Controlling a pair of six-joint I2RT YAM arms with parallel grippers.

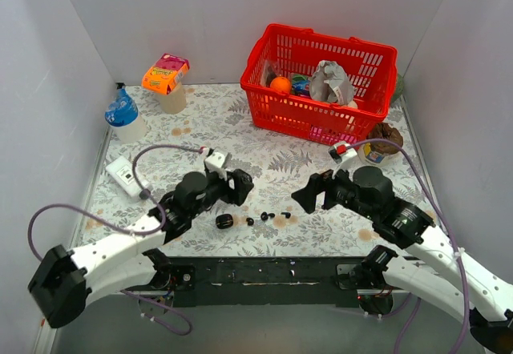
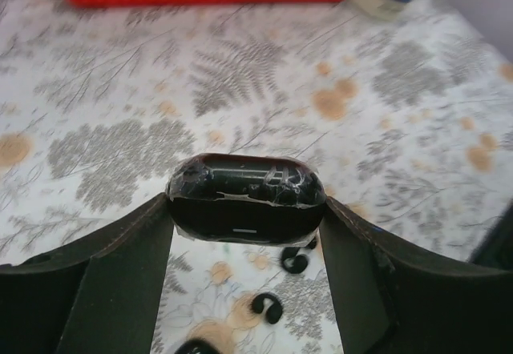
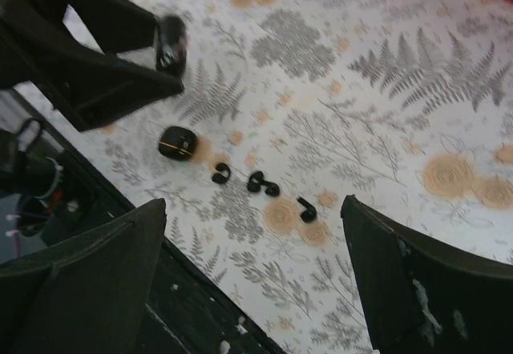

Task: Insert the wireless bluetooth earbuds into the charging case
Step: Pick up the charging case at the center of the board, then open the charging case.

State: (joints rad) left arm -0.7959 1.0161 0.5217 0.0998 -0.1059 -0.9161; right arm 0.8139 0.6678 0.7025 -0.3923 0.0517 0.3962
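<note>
My left gripper [image 1: 240, 184] is shut on a black oval charging case [image 2: 244, 198] wrapped in clear tape and holds it well above the table. It also shows in the right wrist view [image 3: 171, 43]. Several tiny black earbuds [image 1: 267, 215] lie in a short row on the table right of a second black oval piece [image 1: 224, 221]. In the right wrist view the earbuds [image 3: 256, 183] lie just ahead of my right gripper [image 3: 255, 210], which is open and empty above them. Two earbuds [image 2: 295, 259] show below the held case.
A red basket [image 1: 321, 122] with mixed items stands at the back right. A blue-capped bottle [image 1: 124, 115] and an orange-topped cup [image 1: 167, 82] stand at the back left. A white socket [image 1: 124, 174] lies at the left. A small bowl [image 1: 383, 144] stands by the basket.
</note>
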